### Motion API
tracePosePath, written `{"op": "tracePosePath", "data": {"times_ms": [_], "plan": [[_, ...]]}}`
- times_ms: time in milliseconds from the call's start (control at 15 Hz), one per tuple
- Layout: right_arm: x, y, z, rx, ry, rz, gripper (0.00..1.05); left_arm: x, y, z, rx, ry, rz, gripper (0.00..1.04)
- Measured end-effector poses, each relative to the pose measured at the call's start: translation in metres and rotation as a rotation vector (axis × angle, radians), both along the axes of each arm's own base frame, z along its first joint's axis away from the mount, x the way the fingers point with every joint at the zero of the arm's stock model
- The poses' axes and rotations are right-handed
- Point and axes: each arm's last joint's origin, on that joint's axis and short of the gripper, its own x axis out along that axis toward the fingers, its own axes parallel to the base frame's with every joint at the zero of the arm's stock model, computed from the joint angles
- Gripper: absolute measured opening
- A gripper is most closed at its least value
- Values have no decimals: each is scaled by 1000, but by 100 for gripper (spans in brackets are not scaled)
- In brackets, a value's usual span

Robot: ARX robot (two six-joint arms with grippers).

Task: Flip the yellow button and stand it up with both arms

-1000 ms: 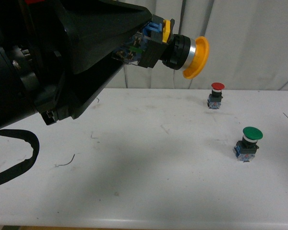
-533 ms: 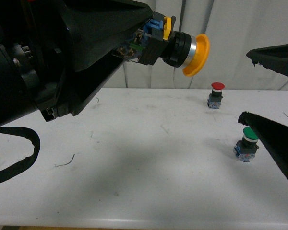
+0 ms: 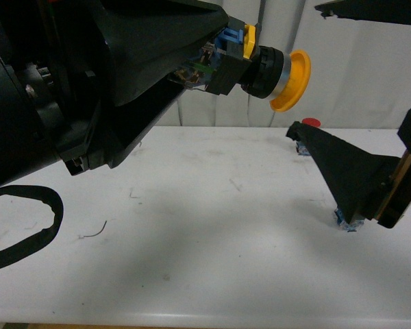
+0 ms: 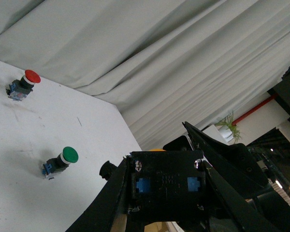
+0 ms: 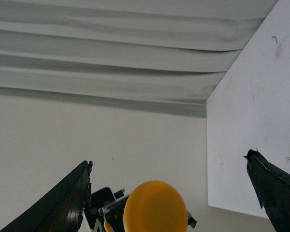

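My left gripper (image 3: pixel 216 65) is shut on the blocky base of the yellow button (image 3: pixel 260 68) and holds it high above the table, lying sideways, yellow cap (image 3: pixel 292 80) pointing right. In the left wrist view the black base with two blue squares (image 4: pixel 165 186) sits between the fingers. My right gripper (image 3: pixel 303 68) is open. One finger (image 3: pixel 370 10) is above the cap and one (image 3: pixel 335 164) below it, both apart from it. In the right wrist view the cap (image 5: pixel 154 208) faces the camera between the spread fingers (image 5: pixel 67 203).
A red-capped button (image 3: pixel 311 123) stands at the back of the white table (image 3: pixel 192 240), half hidden by my right finger. Only the blue base of the green-capped button (image 3: pixel 344 223) shows in the front view; it shows whole in the left wrist view (image 4: pixel 62 161). A black cable (image 3: pixel 27 233) loops at left.
My right gripper has come in from the right and gone lower, its open fingers now above and below the yellow cap. My left gripper has shifted the button slightly right.
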Motion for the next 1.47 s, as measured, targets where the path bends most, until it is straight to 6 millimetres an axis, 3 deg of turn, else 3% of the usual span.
{"op": "tracePosePath", "data": {"times_ms": [333, 1000, 1067, 1133, 1467], "plan": [[-7, 29, 1, -5, -10, 100, 98, 0, 0, 0, 1, -1, 0, 36], [-3, 32, 0, -6, -12, 99, 98, 0, 0, 0, 5, -5, 0, 36], [-2, 35, 2, -8, -27, 99, 72, 0, 0, -1, 14, -3, 3, 36], [-1, 36, 4, 2, -37, 87, 39, 0, 1, -1, 8, 0, 6, 35], [-1, 35, 5, 6, -35, 83, 36, 0, 1, -1, 1, 6, 6, 35]]}}
